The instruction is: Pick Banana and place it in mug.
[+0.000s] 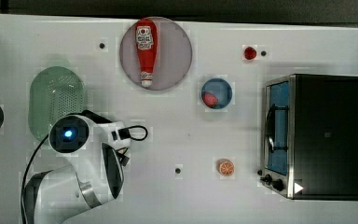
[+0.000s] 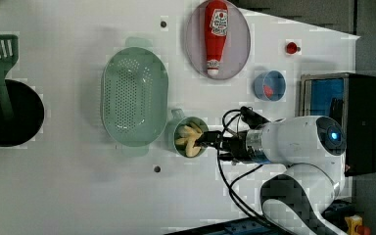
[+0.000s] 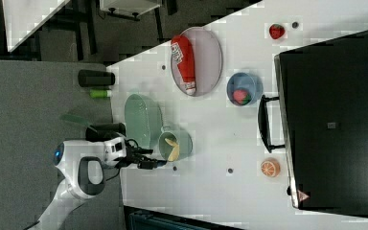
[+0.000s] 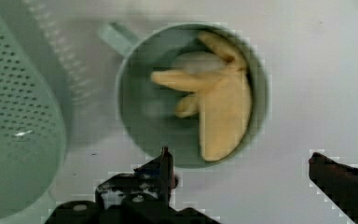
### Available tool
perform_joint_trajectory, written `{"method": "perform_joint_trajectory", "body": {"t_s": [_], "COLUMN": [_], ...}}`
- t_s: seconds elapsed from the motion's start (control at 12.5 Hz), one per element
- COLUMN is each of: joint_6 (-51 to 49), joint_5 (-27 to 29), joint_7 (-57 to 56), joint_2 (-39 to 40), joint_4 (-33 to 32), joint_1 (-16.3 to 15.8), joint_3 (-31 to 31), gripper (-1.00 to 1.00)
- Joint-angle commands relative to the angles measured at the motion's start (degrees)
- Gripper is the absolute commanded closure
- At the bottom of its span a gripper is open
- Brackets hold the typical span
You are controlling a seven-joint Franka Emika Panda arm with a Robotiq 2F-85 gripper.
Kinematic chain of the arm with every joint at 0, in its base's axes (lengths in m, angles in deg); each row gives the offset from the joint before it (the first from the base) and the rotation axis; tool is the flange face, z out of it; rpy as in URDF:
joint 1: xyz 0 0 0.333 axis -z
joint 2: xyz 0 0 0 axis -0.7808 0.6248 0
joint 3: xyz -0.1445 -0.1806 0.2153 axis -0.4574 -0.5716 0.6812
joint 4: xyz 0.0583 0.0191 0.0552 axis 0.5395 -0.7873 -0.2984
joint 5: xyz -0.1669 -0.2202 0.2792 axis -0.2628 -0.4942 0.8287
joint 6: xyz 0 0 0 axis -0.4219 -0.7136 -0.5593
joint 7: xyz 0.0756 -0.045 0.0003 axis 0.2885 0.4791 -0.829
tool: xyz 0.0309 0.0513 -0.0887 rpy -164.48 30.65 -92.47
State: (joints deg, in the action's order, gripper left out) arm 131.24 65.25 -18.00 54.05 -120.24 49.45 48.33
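Wrist view shows the gripper [image 4: 242, 163] with fingers spread wide, holding nothing, above the mug [image 4: 135, 116]; the banana [image 4: 219, 116] lies inside the mug, just beside the colander [image 4: 14, 116].

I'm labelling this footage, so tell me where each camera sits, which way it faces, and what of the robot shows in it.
Top view: overhead, straight down on the white table; arm at lower left.
Left view: high, steep look down; the arm reaches from the left view's right to the mug with the banana inside.
Right view: high, angled; arm at the right view's lower left, black oven at right.
Wrist view: on the arm, looking down into the mug; the open hand in frame.
Shared: left, right and wrist views show the banana in the mug beside the colander.
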Motion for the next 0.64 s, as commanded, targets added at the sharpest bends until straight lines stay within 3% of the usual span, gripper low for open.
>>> {"method": "perform_joint_trajectory", "body": {"t_s": [0.08,0.64], "joint_6": [0.8,-7.3], "joint_5": [0.4,-0.2], "joint_7": [2.0,1.4], "joint_2": [-3.2,-12.4], "joint_4": [1.7,9.2], "joint_1": [0.4,3.5], "joint_3": [-0.8,-16.1], "gripper": [-1.00,-1.00]}}
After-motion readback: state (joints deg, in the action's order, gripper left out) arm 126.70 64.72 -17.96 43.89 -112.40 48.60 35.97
